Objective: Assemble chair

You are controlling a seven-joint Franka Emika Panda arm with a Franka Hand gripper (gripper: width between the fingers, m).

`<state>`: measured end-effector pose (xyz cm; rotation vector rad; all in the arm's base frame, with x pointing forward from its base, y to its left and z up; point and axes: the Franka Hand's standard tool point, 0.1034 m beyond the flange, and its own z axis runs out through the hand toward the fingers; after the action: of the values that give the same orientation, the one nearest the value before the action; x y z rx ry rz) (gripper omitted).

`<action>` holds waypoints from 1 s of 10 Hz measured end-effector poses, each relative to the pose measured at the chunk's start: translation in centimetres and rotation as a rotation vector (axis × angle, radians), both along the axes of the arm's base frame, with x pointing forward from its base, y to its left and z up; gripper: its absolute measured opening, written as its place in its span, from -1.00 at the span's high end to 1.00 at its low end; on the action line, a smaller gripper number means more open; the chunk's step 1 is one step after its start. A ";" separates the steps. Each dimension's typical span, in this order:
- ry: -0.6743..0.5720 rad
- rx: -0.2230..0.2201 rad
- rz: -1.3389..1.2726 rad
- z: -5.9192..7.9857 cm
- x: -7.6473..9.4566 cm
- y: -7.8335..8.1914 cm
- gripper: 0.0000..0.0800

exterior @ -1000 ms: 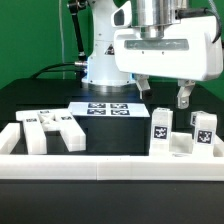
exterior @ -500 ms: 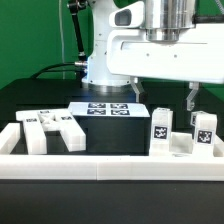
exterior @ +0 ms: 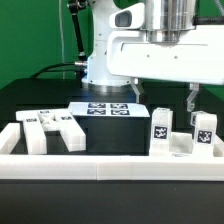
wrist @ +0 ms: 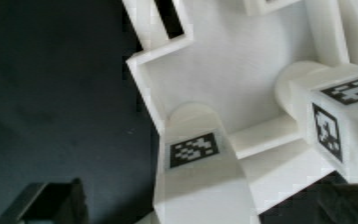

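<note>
Farthest from the gripper (exterior: 163, 93), off toward the exterior view's left, the blocky chair piece (exterior: 50, 131) lies flat by the border wall (exterior: 110, 166). It is probably parked there, at an angle to the wall, for a later step. Closer in, on the same side and behind the gripper's line, the marker board (exterior: 105, 109) lies on its dark platform and carries tags only.

The gripper hangs with its fingers (exterior: 192, 98) spread wide and nothing between them, so no part is held. Below the gap stands the first upright post (exterior: 160, 125), tag facing outward. The second upright post (exterior: 204, 130) is near it, under the finger on the exterior view's right.

The wrist view looks down on tagged white posts close beneath, but which is which cannot be told. The wide spread over standing posts suggests a descent to grasp one. Their closeness could cause a finger to clip the neighbour.
</note>
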<state>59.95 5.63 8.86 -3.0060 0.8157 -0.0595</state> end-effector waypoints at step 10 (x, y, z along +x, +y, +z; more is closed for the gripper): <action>0.014 -0.014 0.244 -1.6 -1.5 0.4 -0.62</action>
<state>58.41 6.06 7.24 -3.0961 0.4449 -0.0387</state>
